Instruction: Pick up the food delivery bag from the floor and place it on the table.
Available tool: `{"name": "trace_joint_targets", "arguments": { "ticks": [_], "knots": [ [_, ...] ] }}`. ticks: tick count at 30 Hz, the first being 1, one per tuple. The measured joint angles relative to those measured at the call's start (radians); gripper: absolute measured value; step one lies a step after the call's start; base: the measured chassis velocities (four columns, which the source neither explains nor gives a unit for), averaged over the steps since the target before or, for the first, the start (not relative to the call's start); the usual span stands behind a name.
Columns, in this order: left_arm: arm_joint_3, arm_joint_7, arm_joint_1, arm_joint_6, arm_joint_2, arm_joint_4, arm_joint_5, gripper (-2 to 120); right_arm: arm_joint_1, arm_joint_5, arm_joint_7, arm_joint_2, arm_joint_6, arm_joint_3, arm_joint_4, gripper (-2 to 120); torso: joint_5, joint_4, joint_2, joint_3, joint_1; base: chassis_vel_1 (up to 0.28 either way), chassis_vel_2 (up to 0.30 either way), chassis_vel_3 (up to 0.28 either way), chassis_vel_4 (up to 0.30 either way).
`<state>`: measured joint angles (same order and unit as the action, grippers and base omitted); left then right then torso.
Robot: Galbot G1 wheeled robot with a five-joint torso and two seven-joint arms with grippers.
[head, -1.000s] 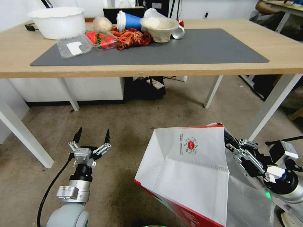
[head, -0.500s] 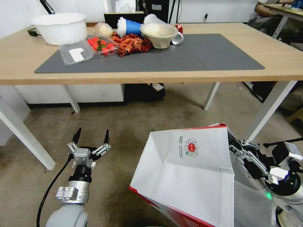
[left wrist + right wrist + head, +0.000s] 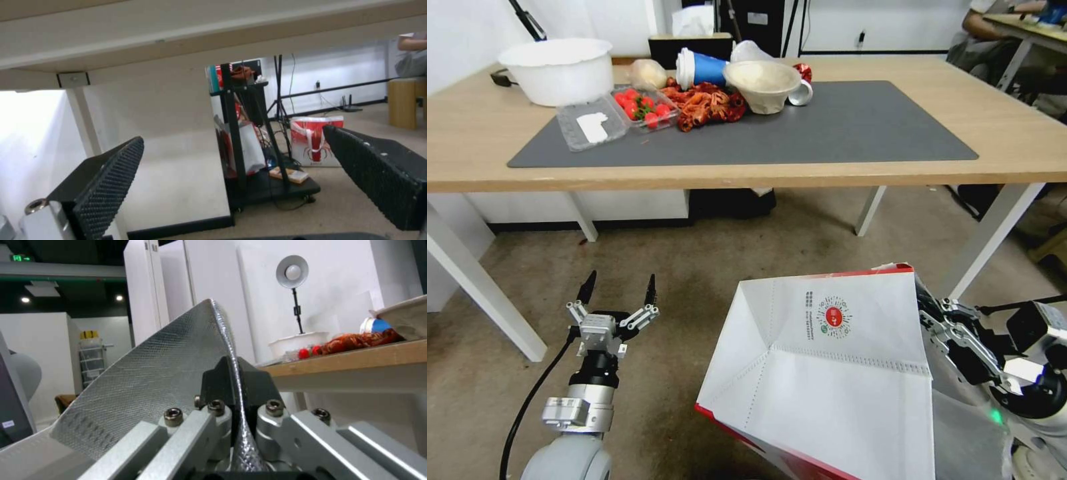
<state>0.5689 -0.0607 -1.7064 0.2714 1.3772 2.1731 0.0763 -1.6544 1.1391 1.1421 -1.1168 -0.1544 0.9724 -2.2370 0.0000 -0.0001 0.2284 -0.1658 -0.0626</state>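
Nearest the robot, the right gripper (image 3: 235,386) has its two fingers pinched tight on the silver-lined edge of the food delivery bag (image 3: 840,373), so the foil wall runs up between them. The bag hangs tilted at the robot's right side, clear of the floor (image 3: 714,247), with its white folded bottom and small round red logo turned upward and a red side panel showing along the lower edge. It sits lower than the tabletop and short of the table's near edge. To the left, the left gripper (image 3: 618,291) is held low over the carpet with its black fingers spread wide and nothing between them, pointing under the table (image 3: 1014,127). Farther on, the light-wood table carries a dark grey mat (image 3: 854,127). At the mat's far left lie a clear box of small red tomatoes, a heap of red crayfish (image 3: 707,105), a blue cup (image 3: 700,67) on its side and a tipped paper bowl (image 3: 762,81). A large white bowl (image 3: 557,70) stands beyond the mat's corner.
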Motion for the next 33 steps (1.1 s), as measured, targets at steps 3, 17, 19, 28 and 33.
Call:
{"name": "trace_joint_targets", "arguments": {
  "ticks": [3, 17, 19, 28, 33],
  "knots": [
    [-0.003, 0.001, 0.000, 0.000, 0.002, 0.001, -0.004, 100, -0.004, 0.001, 0.009, 0.000, 0.000, 0.003, 0.004, 0, 0.0000, 0.0000, 0.016, -0.013, -0.004, 0.000, 0.000, 0.000, 0.000],
    [-0.001, 0.005, 0.002, -0.007, 0.000, 0.001, -0.004, 100, 0.009, 0.012, 0.023, 0.004, -0.008, 0.003, 0.021, 0, 0.0000, 0.0000, 0.072, -0.054, -0.019, 0.000, 0.000, 0.000, 0.000],
    [-0.001, 0.005, 0.002, -0.009, 0.000, 0.001, -0.004, 100, 0.009, 0.013, 0.023, 0.004, -0.008, 0.003, 0.022, 0, 0.0000, 0.0000, 0.075, -0.056, -0.020, 0.000, 0.000, 0.000, 0.000],
    [-0.003, 0.007, 0.006, -0.010, 0.002, -0.006, -0.004, 100, 0.013, 0.030, 0.025, 0.005, -0.018, 0.000, 0.025, 0, 0.0000, 0.0000, 0.112, -0.082, -0.031, 0.000, 0.000, 0.000, 0.000],
    [-0.001, 0.000, 0.005, -0.024, 0.002, -0.003, -0.014, 100, 0.013, 0.035, 0.031, 0.004, -0.020, 0.001, 0.025, 0, 0.0000, 0.0000, 0.134, -0.096, -0.038, 0.000, 0.000, 0.000, 0.000]
  ]
}}
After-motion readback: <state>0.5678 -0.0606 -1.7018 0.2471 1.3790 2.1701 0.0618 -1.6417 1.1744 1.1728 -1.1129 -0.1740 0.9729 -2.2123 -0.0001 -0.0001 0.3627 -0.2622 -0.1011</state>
